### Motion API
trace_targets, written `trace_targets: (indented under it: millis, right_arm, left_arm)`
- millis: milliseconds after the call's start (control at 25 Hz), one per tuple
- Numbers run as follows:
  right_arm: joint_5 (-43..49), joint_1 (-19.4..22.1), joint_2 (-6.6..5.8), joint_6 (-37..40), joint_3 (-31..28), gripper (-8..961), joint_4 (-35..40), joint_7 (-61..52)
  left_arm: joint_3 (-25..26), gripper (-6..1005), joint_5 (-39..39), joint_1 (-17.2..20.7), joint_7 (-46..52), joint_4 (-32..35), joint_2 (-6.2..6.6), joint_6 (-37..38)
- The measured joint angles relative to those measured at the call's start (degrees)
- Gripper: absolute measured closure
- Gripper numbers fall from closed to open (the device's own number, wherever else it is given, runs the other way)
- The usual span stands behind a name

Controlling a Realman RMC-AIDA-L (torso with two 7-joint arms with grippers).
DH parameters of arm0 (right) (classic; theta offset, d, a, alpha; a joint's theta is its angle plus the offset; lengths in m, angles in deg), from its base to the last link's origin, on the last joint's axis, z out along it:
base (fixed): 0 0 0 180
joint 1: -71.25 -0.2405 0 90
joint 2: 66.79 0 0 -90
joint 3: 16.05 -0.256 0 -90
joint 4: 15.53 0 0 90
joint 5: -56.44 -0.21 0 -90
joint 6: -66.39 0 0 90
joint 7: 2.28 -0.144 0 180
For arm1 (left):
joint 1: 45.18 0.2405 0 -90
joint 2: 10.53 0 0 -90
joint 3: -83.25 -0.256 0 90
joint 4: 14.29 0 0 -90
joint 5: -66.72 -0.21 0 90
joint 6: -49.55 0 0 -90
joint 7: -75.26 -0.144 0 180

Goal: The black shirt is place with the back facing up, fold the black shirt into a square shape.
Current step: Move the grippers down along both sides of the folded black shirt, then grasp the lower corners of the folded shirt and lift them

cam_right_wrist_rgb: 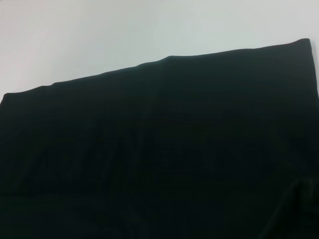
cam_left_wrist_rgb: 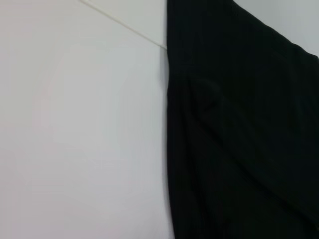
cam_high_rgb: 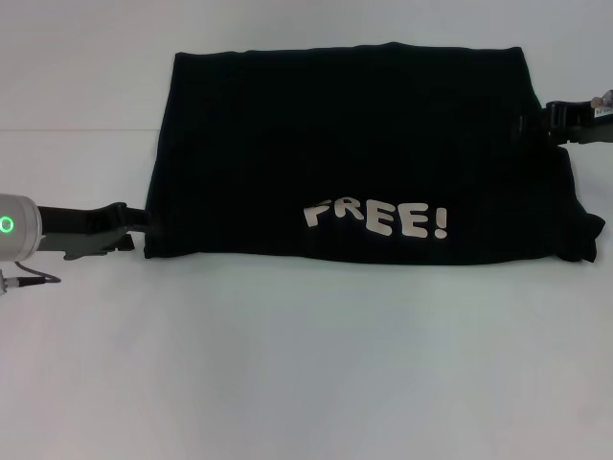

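The black shirt (cam_high_rgb: 354,144) lies folded into a wide rectangle on the white table (cam_high_rgb: 306,364), with white letters "FREE!" (cam_high_rgb: 376,218) showing near its front edge. My left gripper (cam_high_rgb: 137,222) sits low at the shirt's front left corner, touching its edge. At the shirt's right edge, toward the back, my right gripper (cam_high_rgb: 533,125) hovers above the cloth. A bunched sleeve (cam_high_rgb: 584,235) sticks out at the front right. The left wrist view shows the shirt's (cam_left_wrist_rgb: 239,129) edge against the table, the right wrist view shows the shirt's (cam_right_wrist_rgb: 159,159) flat surface; no fingers appear in either.
A seam in the table top runs behind the left arm. A thin cable (cam_high_rgb: 29,280) hangs by the left arm's wrist. Bare white table spreads in front of the shirt.
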Motion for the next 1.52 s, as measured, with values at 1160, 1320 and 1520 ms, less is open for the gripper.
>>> trace_targets:
  millis: [1160, 1320, 1520]
  right_arm:
    - [0.04, 0.75, -0.8, 3.3, -0.51, 288, 0.19, 0.0]
    - [0.43, 1.53, -2.26, 8.43, -0.5, 288, 0.26, 0.0]
    - [0.96, 4.03, -3.82, 12.91, -0.1, 289, 0.59, -1.28]
  left_arm:
    - [-1.32, 789, -0.41, -2.31, -0.14, -3.38, 0.06, -1.37]
    - [-1.27, 887, -0.43, -2.4, -0.13, -2.87, 0.2, -0.96]
    - [-1.07, 972, -0.23, -2.45, -0.14, -2.5, 0.28, -0.7]
